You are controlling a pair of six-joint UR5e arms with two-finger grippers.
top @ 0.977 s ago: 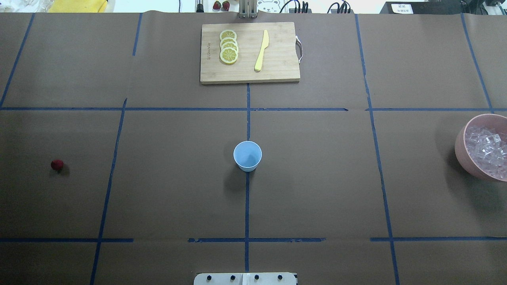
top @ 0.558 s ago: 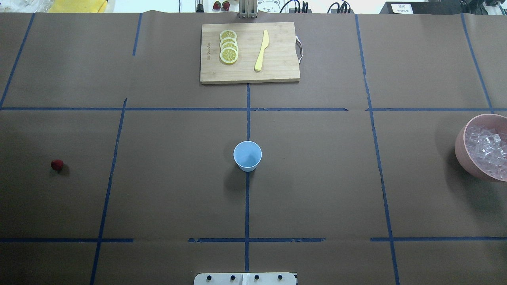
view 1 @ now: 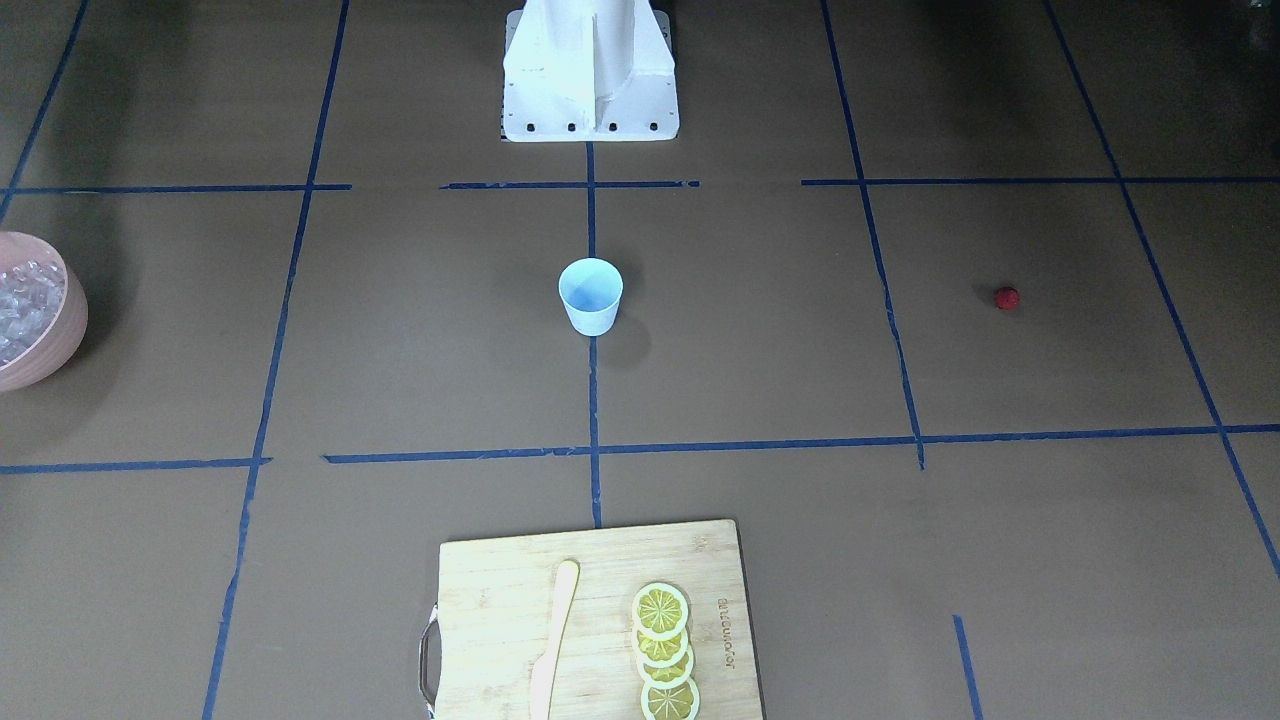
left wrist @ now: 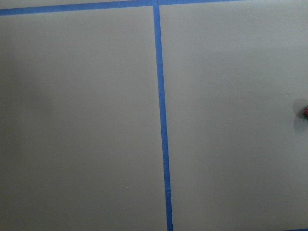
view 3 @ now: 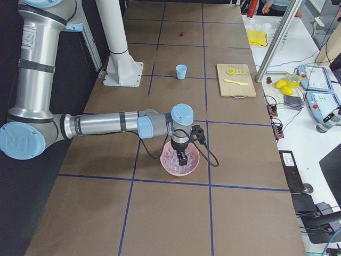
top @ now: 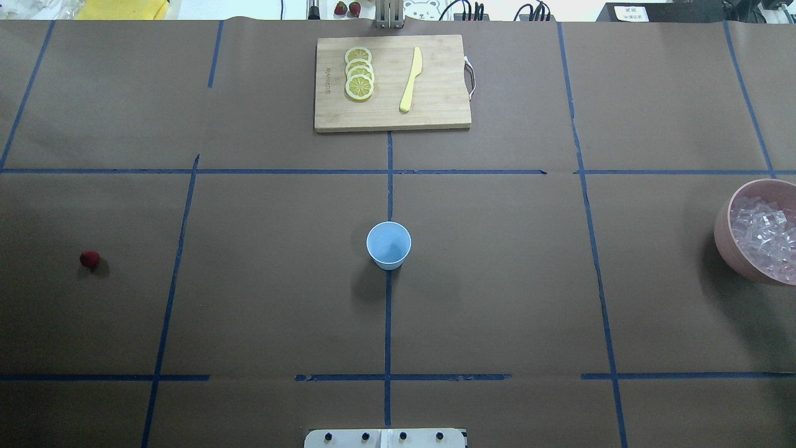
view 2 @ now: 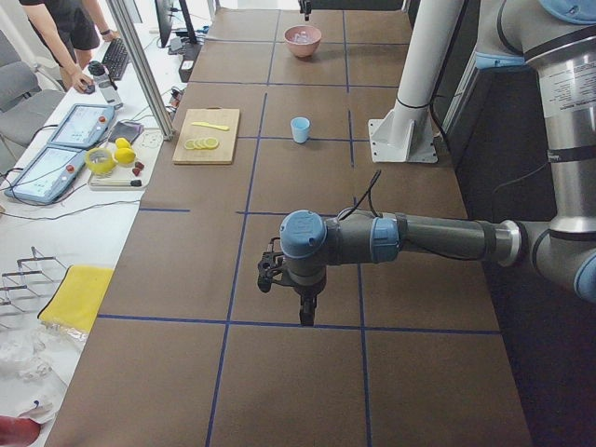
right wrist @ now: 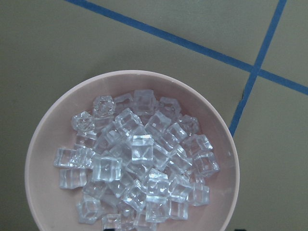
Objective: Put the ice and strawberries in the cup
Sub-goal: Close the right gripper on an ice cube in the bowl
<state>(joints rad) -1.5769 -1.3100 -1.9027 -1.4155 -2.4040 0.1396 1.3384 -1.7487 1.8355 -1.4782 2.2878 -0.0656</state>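
1. The cup point(top: 388, 244) stands upright in the middle of the counter point(top: 497, 280), on the centre tape line. You see only blue inside it, so nothing is in it yet.
2. The ice point(right wrist: 137, 159) lies heaped in the pink bowl point(right wrist: 48, 139) at the counter's end on the robot's right, well apart from the cup. The strawberry point(top: 89, 259) sits alone far out on the robot's left, just as far from the cup.
3. Over the last second nothing has shifted in the overhead view: cup, berry and bowl keep their places. Read this as the approach, with both fills yet to be done.
4. The right hand point(view 3: 183, 159) hangs over the bowl, and its wrist camera looks down on the cubes almost centred. Only the side view shows the hand, so you cannot tell how wide it stands or whether it touches the ice.
5. The left hand point(view 2: 306, 315) hangs high over bare counter. Its wrist camera catches the berry only at the right edge, so it likely needs a sideways shift first. You cannot tell its spread either.
6. At the far edge, the cutting board point(top: 435, 106) with lemon slices point(top: 359, 74) and a knife point(top: 410, 79) plays no part.
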